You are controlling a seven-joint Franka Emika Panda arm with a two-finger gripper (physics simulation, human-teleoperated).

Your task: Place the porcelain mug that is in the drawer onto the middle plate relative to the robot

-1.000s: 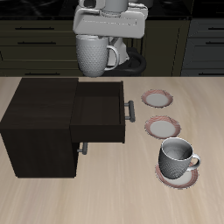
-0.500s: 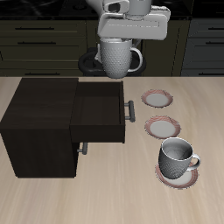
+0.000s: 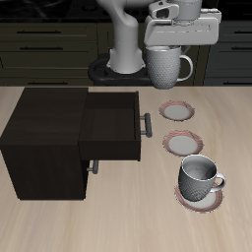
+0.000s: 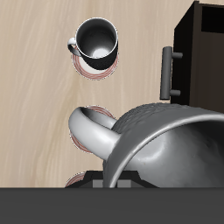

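I'd swung the gripper point(image 3: 169, 47), clamped on the tall grey-white porcelain mug point(image 3: 167, 67), from over the dark drawer point(image 3: 110, 123) toward the red-rimmed middle plate point(image 3: 182, 144).

Count for you, operator: two mugs — the porcelain mug point(image 3: 167, 67) up in the air, and a second mug point(image 3: 200, 177) of the same shape sitting on a saucer. Three saucers alike, in a row on the desk point(image 3: 118, 221): the back plate point(image 3: 178, 110), the middle plate point(image 3: 181, 144), and the front plate point(image 3: 201, 198) under the second mug. One cabinet point(image 3: 44, 138), with one open drawer point(image 3: 110, 123) and one lower drawer front. Two bar handles: the drawer's handle point(image 3: 148, 123) and a smaller handle point(image 3: 94, 166) below. One pincer point(image 3: 180, 44).
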